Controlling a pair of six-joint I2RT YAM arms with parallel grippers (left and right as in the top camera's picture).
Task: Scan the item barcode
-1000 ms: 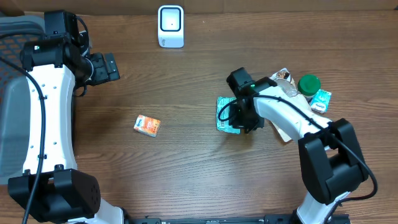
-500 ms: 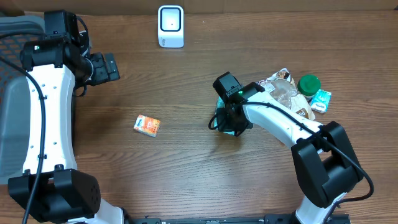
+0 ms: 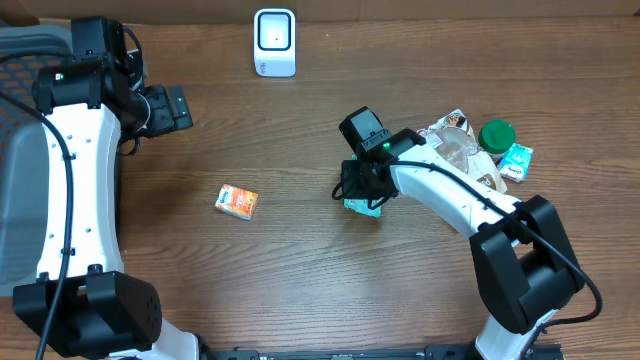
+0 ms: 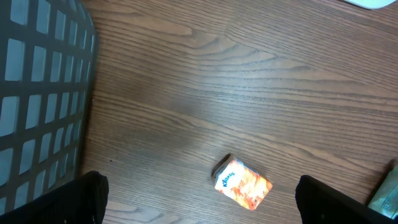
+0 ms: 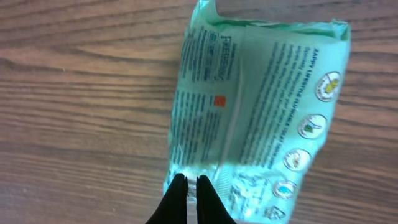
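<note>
Right gripper (image 5: 188, 186) pinches the green packet (image 5: 261, 106) by its edge; so slight a hold may slip during carrying.

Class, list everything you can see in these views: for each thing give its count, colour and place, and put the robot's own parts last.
scanner: one, white, far edge of the table, near the middle
tissue pack: one, orange, lying alone left of centre
green packet: one, pale green with print, centre, lying on the table
lidded container: one, green lid, in the pile at the right
small pack: one, teal and white, right side of the pile
wrapped packets: count unclear, clear and brown, in the pile
basket: one, grey mesh, left edge
table: one, brown wood
left gripper: one, black, open, empty, near the basket
right gripper: one, black, shut, empty, over the green packet
</note>
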